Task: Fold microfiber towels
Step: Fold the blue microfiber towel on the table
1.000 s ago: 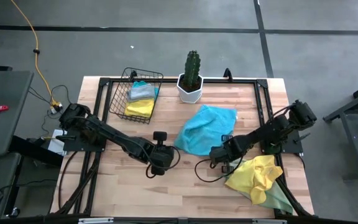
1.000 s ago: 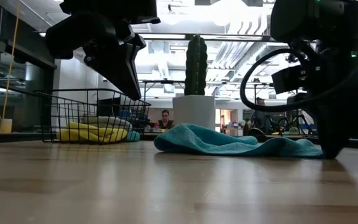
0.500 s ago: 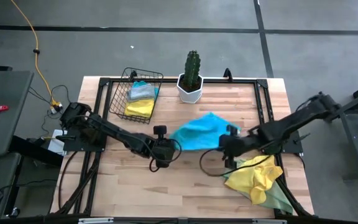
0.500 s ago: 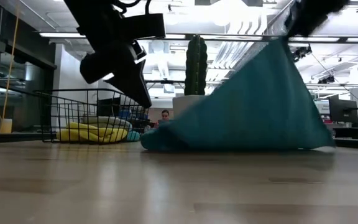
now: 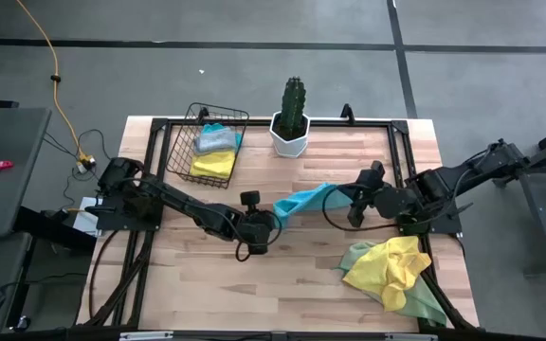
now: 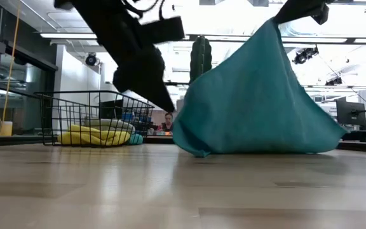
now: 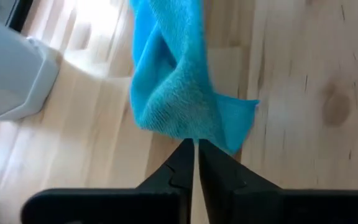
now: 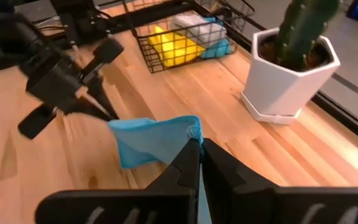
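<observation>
A turquoise towel [image 5: 311, 199] hangs from my right gripper alone above the table's middle. In the low view the towel [image 6: 259, 102] hangs as a broad sheet. My right gripper [image 5: 352, 194] is shut on its high end. My left gripper [image 5: 279, 214] is shut and empty by its low left edge. A heap of yellow towel [image 5: 387, 265] over pale green towel [image 5: 425, 301] lies at the table's near right. More folded towels lie in the wire basket [image 5: 211, 142]. My left gripper is empty, its fingertips just short of the towel's lower edge [image 7: 194, 134], coming level from the table's left. The towel runs up and away from there toward the other gripper. One layer or several, I cannot tell. My right gripper pinches the towel's upper corner [image 8: 191, 129] between its two fingers, coming from the table's right. The towel hangs below it. The towel's bottom fold [image 6: 199, 151] rests on the table, and the edge toward the left gripper is drawn fairly straight.
A cactus in a white pot [image 5: 292, 118] stands at the far edge, just behind the towel. The wire basket stands at the far left. Bare wood lies toward the near edge [image 5: 254, 294]. A person [image 6: 168, 121] shows in the room beyond the table.
My right gripper has gone up and toward the table's far right with the turquoise towel's corner. The towel has risen from a flat heap into a hanging sheet, its bottom still on the table. My left gripper has gone right to the towel's low left edge.
</observation>
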